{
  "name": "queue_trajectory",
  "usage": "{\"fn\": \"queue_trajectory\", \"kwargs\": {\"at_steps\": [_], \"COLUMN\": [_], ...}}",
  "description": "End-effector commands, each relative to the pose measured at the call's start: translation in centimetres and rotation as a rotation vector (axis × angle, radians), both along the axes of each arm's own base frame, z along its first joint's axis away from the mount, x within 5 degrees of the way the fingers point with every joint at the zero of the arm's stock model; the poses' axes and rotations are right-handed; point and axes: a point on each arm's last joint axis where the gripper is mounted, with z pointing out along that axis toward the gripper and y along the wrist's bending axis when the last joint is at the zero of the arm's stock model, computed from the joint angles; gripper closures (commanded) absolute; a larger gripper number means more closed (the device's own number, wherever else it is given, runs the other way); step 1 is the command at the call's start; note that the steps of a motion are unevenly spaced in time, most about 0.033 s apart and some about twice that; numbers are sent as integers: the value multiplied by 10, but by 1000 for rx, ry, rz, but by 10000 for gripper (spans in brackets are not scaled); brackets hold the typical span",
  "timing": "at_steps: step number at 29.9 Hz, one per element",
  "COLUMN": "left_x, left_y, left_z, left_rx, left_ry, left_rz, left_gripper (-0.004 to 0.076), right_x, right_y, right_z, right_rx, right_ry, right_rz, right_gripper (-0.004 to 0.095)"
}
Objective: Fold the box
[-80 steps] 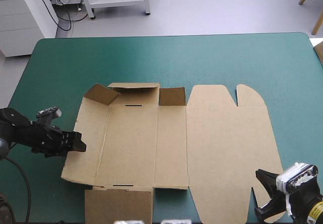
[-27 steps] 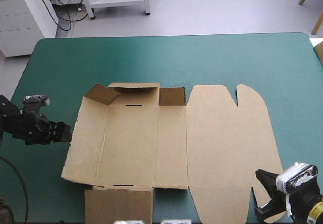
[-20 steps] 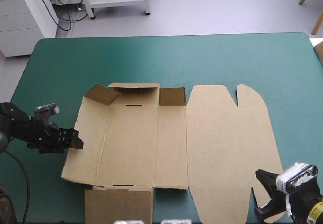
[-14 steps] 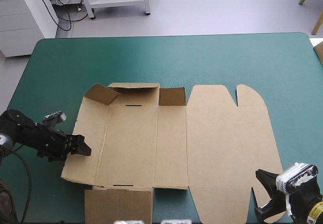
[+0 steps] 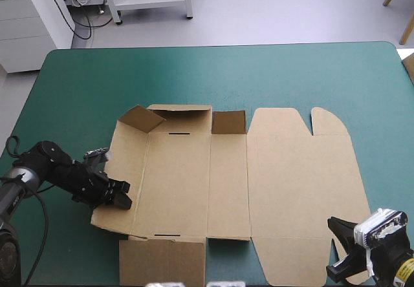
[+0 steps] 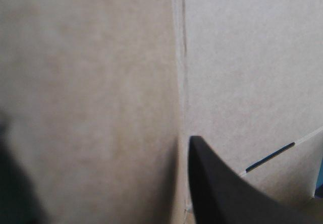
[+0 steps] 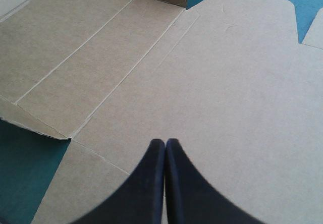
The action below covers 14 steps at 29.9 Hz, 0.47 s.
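Note:
The brown box (image 5: 259, 170) lies spread flat across the teal-green cover, with three short flaps raised along its far side (image 5: 178, 110). My left gripper (image 5: 121, 200) reaches in over the box's left panel near its near corner. In the left wrist view brown board (image 6: 242, 57) fills nearly everything. One black finger (image 6: 227, 193) rests by a crease and the raised left panel hides the other, so the jaws stand apart around that panel. My right gripper (image 7: 165, 148) is shut and hangs over the box's near right corner (image 5: 343, 261), holding nothing.
A near flap (image 5: 162, 261) of the box reaches the table's front edge. Teal-green cover (image 5: 213, 74) stretches from the box to the far edge and along the right side (image 5: 388, 138). A white cabinet (image 5: 32, 22) stands beyond the far left corner.
My left gripper drew back from the left panel's edge, then pushed in over it toward the near side. The whole box slid slightly right. The right gripper stayed still.

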Motion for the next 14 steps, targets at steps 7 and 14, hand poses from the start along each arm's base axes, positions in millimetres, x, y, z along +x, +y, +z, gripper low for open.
{"fn": "queue_trajectory", "kwargs": {"at_steps": [7,14], "left_x": [14,34], "left_y": [-4,-7], "left_z": [26,54], "left_rx": [-31,137], "left_ry": [-105,-254], "left_rz": [-2,-139], "left_gripper": [731,731], "right_x": [3,3], "right_y": [1,1], "right_z": [12,12], "right_rx": [36,36], "right_ry": [-76,-76], "right_rz": [-1,-1], "right_gripper": [929,929]}}
